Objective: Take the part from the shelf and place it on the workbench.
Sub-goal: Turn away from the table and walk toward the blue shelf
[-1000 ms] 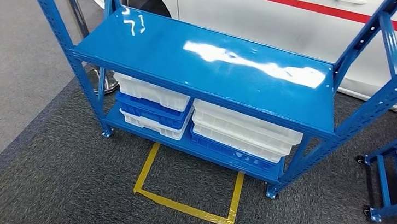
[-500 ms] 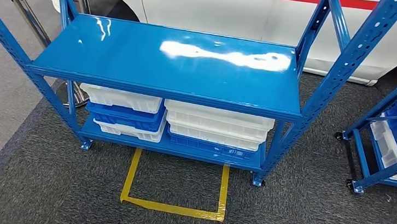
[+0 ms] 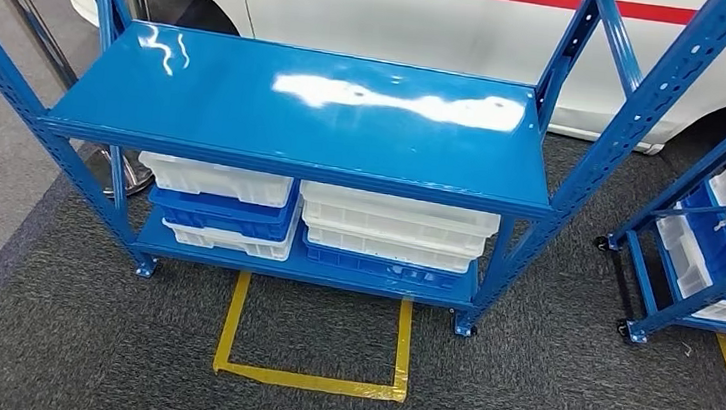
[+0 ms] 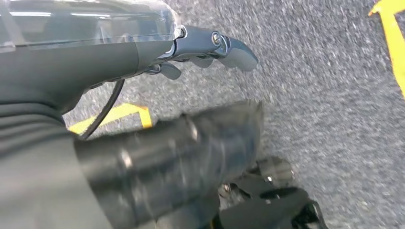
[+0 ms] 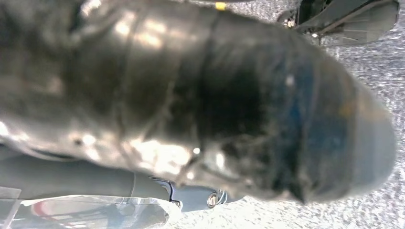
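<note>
**Robot faces the rack, part not yet found, arms hanging**

Head view: the blue steel shelf rack (image 3: pixel 298 108) stands behind a square of yellow floor tape (image 3: pixel 307 380). Stacked white plastic trays (image 3: pixel 398 213) and blue plastic trays (image 3: pixel 222 214) sit on its lower board. The part cannot be made out; it may lie in a tray, where it would be hidden. Reaching low risks knocking the top board's front edge or the corner posts. A second blue rack (image 3: pixel 675 310) crowds the right side, and a white car with a red stripe (image 3: pixel 407 18) blocks the rear.

Left wrist view: the left hand (image 4: pixel 191 45) hangs over grey carpet, fingers loose and holding nothing.

Right wrist view: the right hand (image 5: pixel 191 195) is mostly hidden and blurred, so its state cannot be told.
</note>
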